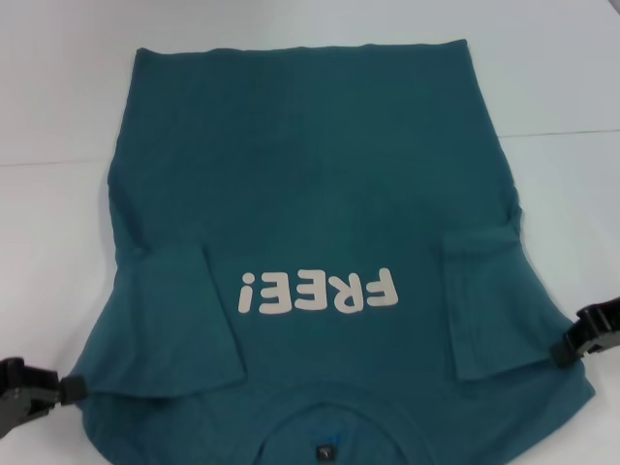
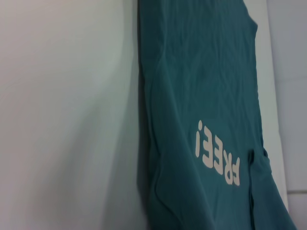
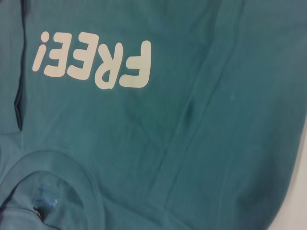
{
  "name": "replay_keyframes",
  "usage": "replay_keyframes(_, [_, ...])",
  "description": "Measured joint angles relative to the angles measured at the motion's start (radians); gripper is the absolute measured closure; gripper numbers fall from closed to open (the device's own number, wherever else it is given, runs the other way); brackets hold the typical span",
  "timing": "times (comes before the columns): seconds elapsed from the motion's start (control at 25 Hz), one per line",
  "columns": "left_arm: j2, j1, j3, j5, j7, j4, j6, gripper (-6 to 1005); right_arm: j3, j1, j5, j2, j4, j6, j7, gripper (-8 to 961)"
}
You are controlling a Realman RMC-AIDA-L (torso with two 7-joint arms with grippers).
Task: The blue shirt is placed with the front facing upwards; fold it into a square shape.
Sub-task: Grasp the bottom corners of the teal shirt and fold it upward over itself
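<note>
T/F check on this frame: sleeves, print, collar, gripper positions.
1. Both sleeves of the blue shirt are folded inward over the front. True.
2. The "FREE!" print is covered by a sleeve. False: it lies bare between the sleeves.
3. The collar is at the near edge, toward the robot. True.
4. The left gripper and right gripper hover over the far hem. False: they sit at the near shoulder corners.

Cream "FREE!" print (image 1: pixel 318 292) — on the blue shirt (image 1: pixel 310 145)
</note>
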Motion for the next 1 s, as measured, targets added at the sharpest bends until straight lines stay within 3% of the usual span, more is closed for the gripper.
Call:
replay_keyframes(0.72, [-0.018,0.073,-0.003,0.057,0.025,0.091,0.210,998,0.004,-0.065,-0.023,0.006,-0.035,-0.142,-0.057,899])
replay_keyframes(1.0, [0.000,0.020,-0.011,0.028,0.057,0.060,0.244,997,0.038,-0.053,0.082,0.004,-0.020,-0.156,-0.129,897])
